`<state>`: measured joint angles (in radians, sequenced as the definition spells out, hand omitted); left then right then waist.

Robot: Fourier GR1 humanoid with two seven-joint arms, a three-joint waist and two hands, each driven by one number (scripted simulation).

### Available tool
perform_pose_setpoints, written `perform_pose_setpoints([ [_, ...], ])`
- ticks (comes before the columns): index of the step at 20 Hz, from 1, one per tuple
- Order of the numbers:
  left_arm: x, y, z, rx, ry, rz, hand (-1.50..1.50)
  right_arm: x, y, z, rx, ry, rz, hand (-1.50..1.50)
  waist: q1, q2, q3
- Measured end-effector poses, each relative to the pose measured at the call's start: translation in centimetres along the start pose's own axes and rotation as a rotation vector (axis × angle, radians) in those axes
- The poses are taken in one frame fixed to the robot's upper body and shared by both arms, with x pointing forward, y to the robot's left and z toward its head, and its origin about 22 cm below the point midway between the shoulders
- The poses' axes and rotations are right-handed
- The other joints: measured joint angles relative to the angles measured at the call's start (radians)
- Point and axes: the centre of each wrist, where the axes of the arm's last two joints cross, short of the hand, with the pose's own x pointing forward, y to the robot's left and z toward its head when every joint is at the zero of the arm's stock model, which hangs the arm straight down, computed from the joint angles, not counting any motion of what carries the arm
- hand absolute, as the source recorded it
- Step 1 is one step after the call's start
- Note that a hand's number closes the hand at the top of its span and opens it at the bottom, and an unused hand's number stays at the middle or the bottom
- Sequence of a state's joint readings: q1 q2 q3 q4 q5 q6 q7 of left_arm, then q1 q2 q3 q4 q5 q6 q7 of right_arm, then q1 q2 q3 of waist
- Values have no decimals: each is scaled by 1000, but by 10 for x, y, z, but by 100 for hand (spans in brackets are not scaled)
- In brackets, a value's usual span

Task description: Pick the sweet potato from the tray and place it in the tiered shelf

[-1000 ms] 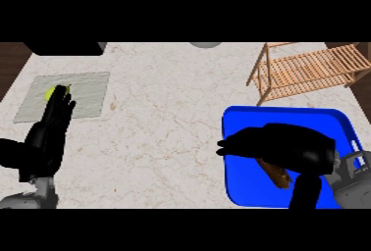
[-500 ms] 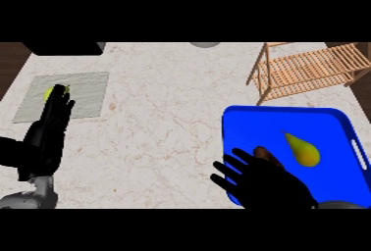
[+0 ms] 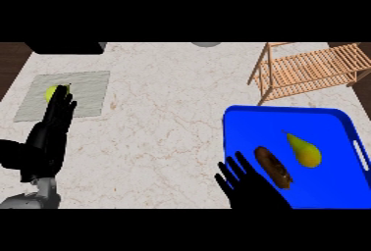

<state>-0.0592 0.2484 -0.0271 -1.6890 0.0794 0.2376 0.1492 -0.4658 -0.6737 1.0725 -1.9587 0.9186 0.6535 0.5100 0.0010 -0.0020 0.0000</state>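
Because the sweet potato [image 3: 274, 166] lies inside the blue tray [image 3: 250, 125], near its front-left corner and just beside a yellow pear [image 3: 304, 151], the right robot hand [image 3: 245, 188] sits at that same corner. Its fingers are spread and straight and hold nothing. The fingertips are just beside the potato's left side; whether they touch it I cannot tell. The pose reads as the approach to a grasp. The tiered shelf [image 3: 311, 68] stands at the far right corner of the surface [image 3: 167, 112], beyond the tray and apart from it. The left robot hand [image 3: 54, 125] rests open, fingers up, near the surface's left edge, over a grey mat [image 3: 87, 93] bearing a yellow-green fruit [image 3: 52, 92]. No labels or writing show anywhere.
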Motion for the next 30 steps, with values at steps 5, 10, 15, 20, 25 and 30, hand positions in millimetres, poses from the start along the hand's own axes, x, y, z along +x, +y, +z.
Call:
perform_pose_setpoints([
  [5,-3,2,-1,0,-1,-4,0,-6,13,-9,21,91,74,-150,1,1,0],
  [10,6,-1,-2,1,-2,5,0,-21,28,-21,16,95,61,-150,1,2,0],
  [15,2,4,-3,-1,-4,-4,0,-34,44,-29,26,101,54,-150,1,2,0],
  [20,2,0,-3,1,-3,1,0,-43,58,-35,28,109,61,-150,1,2,0],
  [25,2,-1,-9,5,-6,0,0,-52,69,-43,23,96,47,-150,1,2,0],
  [30,6,-1,-5,-2,-5,-2,0,-58,85,-55,17,73,36,-150,2,2,0],
])
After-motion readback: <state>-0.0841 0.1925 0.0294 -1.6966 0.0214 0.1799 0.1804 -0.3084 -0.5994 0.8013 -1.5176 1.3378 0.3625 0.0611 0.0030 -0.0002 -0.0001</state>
